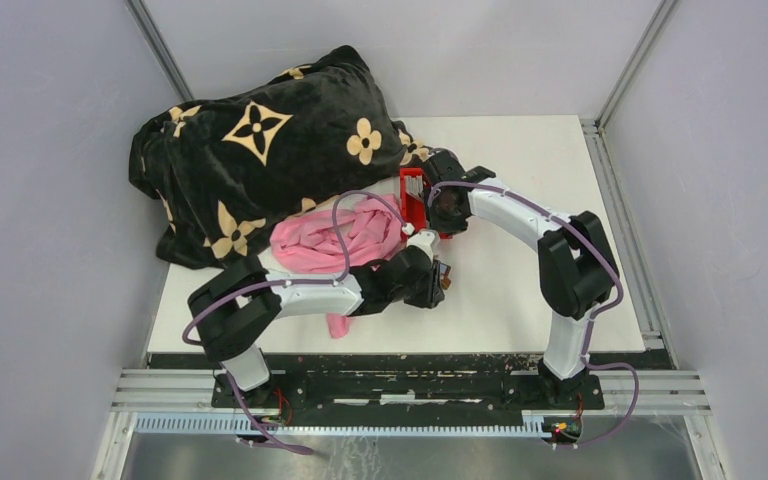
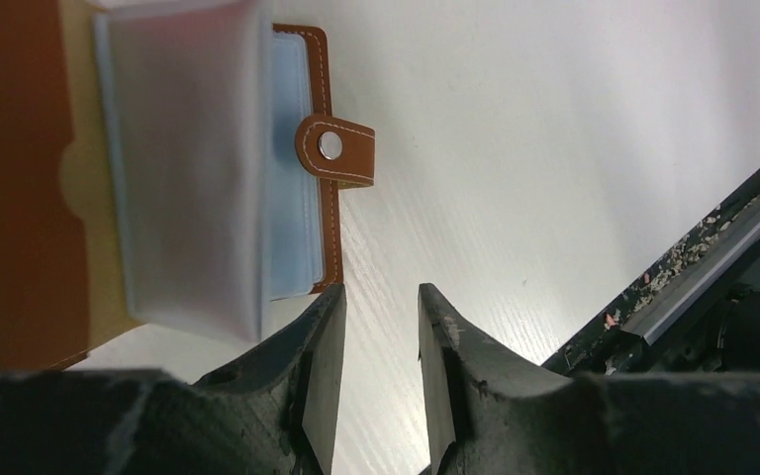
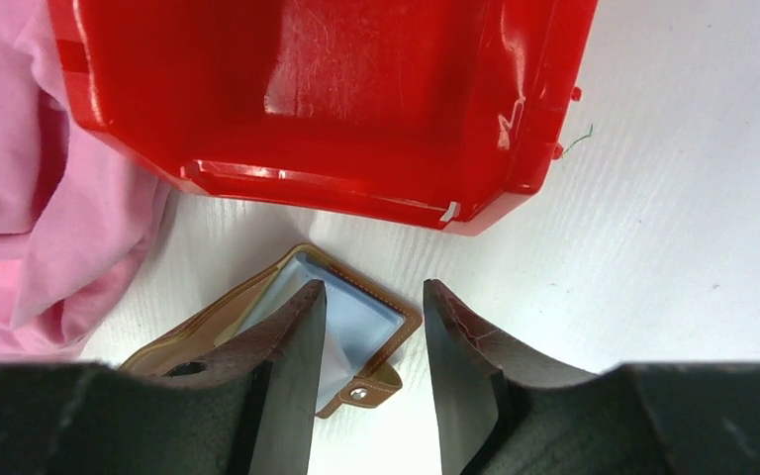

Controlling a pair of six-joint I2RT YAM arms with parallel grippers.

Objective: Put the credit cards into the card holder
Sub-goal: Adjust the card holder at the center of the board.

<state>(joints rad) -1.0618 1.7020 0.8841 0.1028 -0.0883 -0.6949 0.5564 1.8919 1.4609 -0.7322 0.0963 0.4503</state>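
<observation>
The card holder [image 2: 188,168] lies open on the white table, brown leather with pale clear pockets and a snap tab [image 2: 334,148]. My left gripper [image 2: 381,297] is open with only bare table between its fingers; its left fingertip [image 2: 329,297] sits at the holder's near corner. In the right wrist view the card holder [image 3: 361,312] lies just in front of the red bin. My right gripper [image 3: 371,292] hangs open above the holder's tab corner, holding nothing. No credit cards show in any view. From above, the left gripper hides most of the holder.
A red plastic bin [image 3: 307,183] [image 1: 412,190] stands beside the holder. A pink cloth [image 1: 335,235] [image 3: 20,198] lies left of it. A black blanket [image 1: 260,150] with beige flowers fills the back left. The table's metal front rail [image 2: 693,287] runs close to the left gripper.
</observation>
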